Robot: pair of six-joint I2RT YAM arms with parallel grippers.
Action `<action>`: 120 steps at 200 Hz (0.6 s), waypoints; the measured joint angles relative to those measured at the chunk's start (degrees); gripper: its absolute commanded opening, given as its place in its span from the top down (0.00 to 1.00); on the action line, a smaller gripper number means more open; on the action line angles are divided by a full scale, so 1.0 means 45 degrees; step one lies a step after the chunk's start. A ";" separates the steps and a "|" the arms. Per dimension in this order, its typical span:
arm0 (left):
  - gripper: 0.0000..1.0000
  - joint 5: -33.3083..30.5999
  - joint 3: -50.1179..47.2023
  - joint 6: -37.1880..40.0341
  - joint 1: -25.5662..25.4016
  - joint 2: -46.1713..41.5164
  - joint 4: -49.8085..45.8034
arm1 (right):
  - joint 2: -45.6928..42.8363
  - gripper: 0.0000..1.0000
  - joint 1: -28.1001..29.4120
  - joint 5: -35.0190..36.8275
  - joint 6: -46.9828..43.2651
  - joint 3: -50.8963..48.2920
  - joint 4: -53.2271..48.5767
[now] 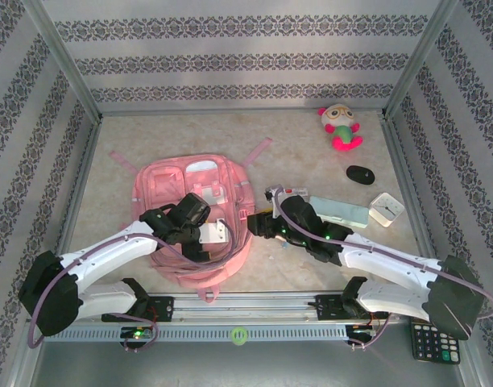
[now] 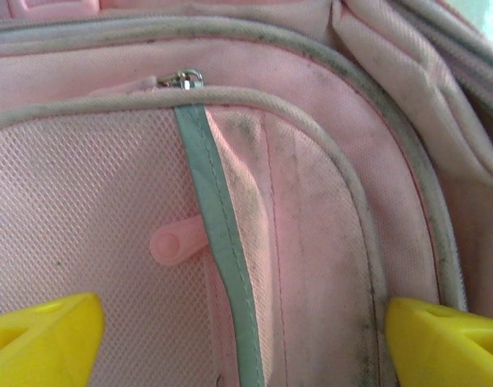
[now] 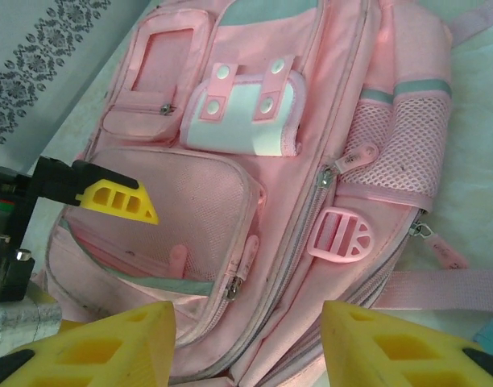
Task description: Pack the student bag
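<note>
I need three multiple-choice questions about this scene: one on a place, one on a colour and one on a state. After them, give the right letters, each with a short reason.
1. Where does the plush toy lie?
A) at the far right
B) at the near left
C) under the right arm

2. What colour are the fingertips of the left gripper?
A) black
B) yellow
C) green

3. How do the left gripper's jaws stand over the student bag?
A) shut on a zip pull
B) shut on a strap
C) open, holding nothing

Answers:
1 A: in the top view the toy lies far back, on the right.
2 B: both tips show yellow in the left wrist view.
3 C: the tips stand wide apart, with only bag fabric between them.
</note>
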 measured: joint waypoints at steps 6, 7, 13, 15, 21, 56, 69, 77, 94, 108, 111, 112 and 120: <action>0.08 0.0136 0.0000 -0.0063 0.0000 0.0000 0.0078 | -0.0078 0.49 0.0000 0.0029 0.0000 -0.0078 0.0044; 0.08 0.0185 0.0000 -0.0078 0.0000 0.0000 0.0083 | -0.0102 0.49 0.0000 0.0044 0.0000 -0.0097 0.0058; 0.07 0.0345 0.0000 -0.0141 0.0000 -0.0024 0.0175 | -0.0175 0.49 -0.0005 0.0068 0.0000 -0.0170 0.0073; 0.07 0.0403 0.0000 -0.0160 0.0000 -0.0029 0.0194 | -0.0199 0.49 -0.0005 0.0083 0.0000 -0.0204 0.0092; 0.07 0.0607 0.0000 -0.0214 0.0000 -0.0073 0.0248 | -0.0257 0.49 -0.0005 0.0097 0.0005 -0.0291 0.0131; 0.07 0.1161 -0.0325 -0.0549 0.0000 -0.0588 0.0840 | -0.0393 0.48 -0.0073 0.0155 0.0053 -0.0597 0.0155; 0.07 0.0690 -0.0729 -0.0680 0.0000 -0.0622 0.1370 | -0.0408 0.49 -0.0092 0.0185 0.0053 -0.0622 0.0175; 0.06 0.0335 -0.0971 -0.0743 0.0000 -0.0602 0.1603 | -0.0408 0.49 -0.0092 0.0189 0.0053 -0.0627 0.0194; 0.05 -0.0141 -0.1214 -0.0840 0.0000 -0.0495 0.1855 | -0.0418 0.49 -0.0092 0.0189 0.0053 -0.0627 0.0228; 0.05 -0.0461 -0.1282 -0.0928 -0.0005 -0.0471 0.2152 | -0.0452 0.48 -0.0092 0.0189 0.0053 -0.0627 0.0248; 0.05 -0.0520 -0.1307 -0.0942 -0.0005 -0.0476 0.2215 | -0.0461 0.48 -0.0092 0.0189 0.0053 -0.0627 0.0248; 0.05 -0.0539 -0.1307 -0.0947 -0.0005 -0.0476 0.2229 | -0.0466 0.49 -0.0092 0.0189 0.0053 -0.0627 0.0248; 0.15 -0.0748 -0.1350 -0.1044 -0.0005 -0.0461 0.2331 | -0.0486 0.49 -0.0126 0.0189 0.0058 -0.0631 0.0248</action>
